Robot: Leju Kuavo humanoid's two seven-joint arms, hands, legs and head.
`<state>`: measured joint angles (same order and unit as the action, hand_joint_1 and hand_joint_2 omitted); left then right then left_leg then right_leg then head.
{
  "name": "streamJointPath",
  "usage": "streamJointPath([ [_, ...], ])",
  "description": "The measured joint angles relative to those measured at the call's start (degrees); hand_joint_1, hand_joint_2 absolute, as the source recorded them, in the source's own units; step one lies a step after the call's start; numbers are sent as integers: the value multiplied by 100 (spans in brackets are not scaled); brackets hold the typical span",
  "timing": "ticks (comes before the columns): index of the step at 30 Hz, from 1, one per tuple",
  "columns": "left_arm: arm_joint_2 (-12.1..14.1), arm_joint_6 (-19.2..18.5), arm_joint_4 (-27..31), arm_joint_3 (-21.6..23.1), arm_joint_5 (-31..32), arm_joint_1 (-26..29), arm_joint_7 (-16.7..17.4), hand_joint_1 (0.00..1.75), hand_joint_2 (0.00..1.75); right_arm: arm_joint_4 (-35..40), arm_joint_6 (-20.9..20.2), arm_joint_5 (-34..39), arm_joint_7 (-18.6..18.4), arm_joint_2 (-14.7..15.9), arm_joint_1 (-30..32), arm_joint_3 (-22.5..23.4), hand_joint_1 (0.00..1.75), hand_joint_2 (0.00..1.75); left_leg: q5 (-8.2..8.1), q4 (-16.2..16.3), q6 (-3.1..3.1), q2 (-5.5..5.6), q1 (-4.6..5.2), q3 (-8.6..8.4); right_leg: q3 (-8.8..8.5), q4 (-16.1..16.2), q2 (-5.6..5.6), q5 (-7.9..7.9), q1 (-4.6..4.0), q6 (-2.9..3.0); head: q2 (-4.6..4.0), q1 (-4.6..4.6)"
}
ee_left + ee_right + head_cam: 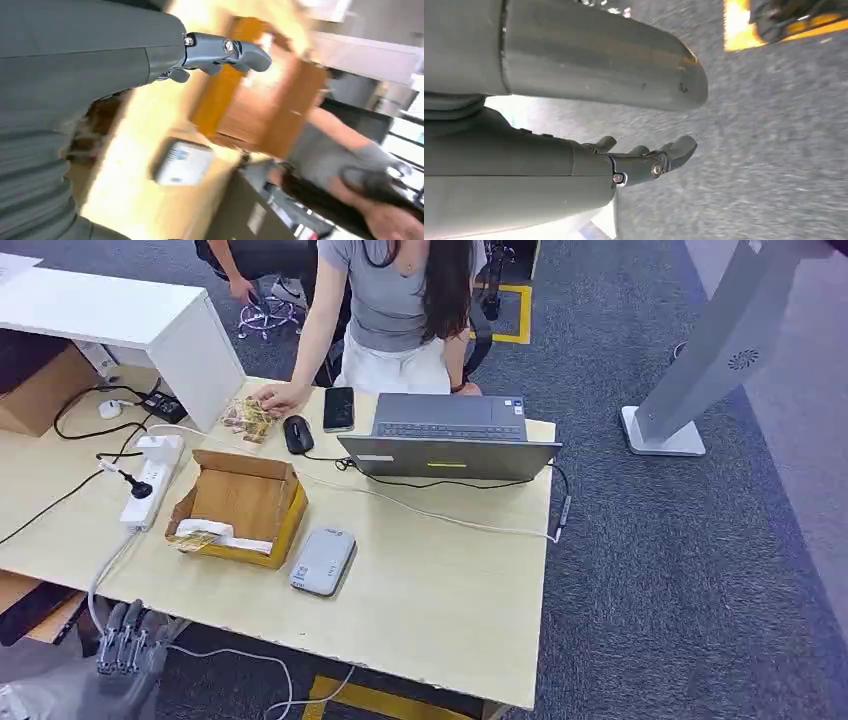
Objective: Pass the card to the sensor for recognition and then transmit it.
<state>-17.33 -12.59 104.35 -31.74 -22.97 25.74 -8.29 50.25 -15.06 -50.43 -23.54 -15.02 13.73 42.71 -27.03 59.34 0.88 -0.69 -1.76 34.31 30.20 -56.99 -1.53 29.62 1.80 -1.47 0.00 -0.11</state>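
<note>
An open cardboard box (243, 502) stands on the pale wooden table (430, 600). A gold patterned card (193, 539) lies at the box's near left corner, on a white strip. Just right of the box lies the flat grey-white sensor (323, 561). My left hand (125, 640) hangs below the table's near left edge with its fingers apart, holding nothing. The blurred left wrist view has the left hand (225, 52) stretched toward the box (260, 105), with the sensor (182, 162) beside it. My right hand (649, 162) hangs empty over grey carpet, fingers loosely extended.
A person sits at the far side with one hand (280, 396) on more patterned cards (247, 420). A mouse (298, 433), a phone (339, 408) and an open laptop (450, 435) stand behind the box. A power strip (152, 480) and cables lie left. A white stand (700, 360) rises at the right.
</note>
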Motion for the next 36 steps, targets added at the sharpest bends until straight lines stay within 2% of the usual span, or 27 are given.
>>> streamJointPath([
  [8,-57,-275,1314,-242,470,-180,-279,0,175,50,-218,-692,-585,-46,44,273,0,0,0,0,0,4,0,1,0,0,-3,0,0,0,0,-2],
  [12,-70,-297,1589,-288,971,-384,-396,0,175,98,-330,-883,-730,-68,55,330,0,0,0,0,0,5,0,-2,-2,0,-5,0,0,0,0,-2],
  [15,-31,-254,1682,-288,1618,-549,-411,0,175,142,-439,-1014,-819,-76,58,336,0,0,1,0,0,8,0,-3,-4,0,-9,0,0,0,0,2],
  [21,214,-120,1689,-258,2785,-931,-317,0,175,131,-492,-1255,-802,-76,59,406,0,0,3,0,3,8,0,-3,-4,-1,-8,0,0,0,0,-2],
  [34,1010,20,1553,105,5235,-1778,234,0,175,-94,-406,-1941,-531,-72,-58,758,0,0,4,0,4,9,0,-2,-3,-2,-8,0,0,0,0,-2],
  [36,1043,22,1533,120,5318,-1810,258,0,175,-109,-398,-1969,-520,-70,-70,776,0,0,4,0,4,9,0,-2,-3,-2,-8,0,0,0,0,-2],
])
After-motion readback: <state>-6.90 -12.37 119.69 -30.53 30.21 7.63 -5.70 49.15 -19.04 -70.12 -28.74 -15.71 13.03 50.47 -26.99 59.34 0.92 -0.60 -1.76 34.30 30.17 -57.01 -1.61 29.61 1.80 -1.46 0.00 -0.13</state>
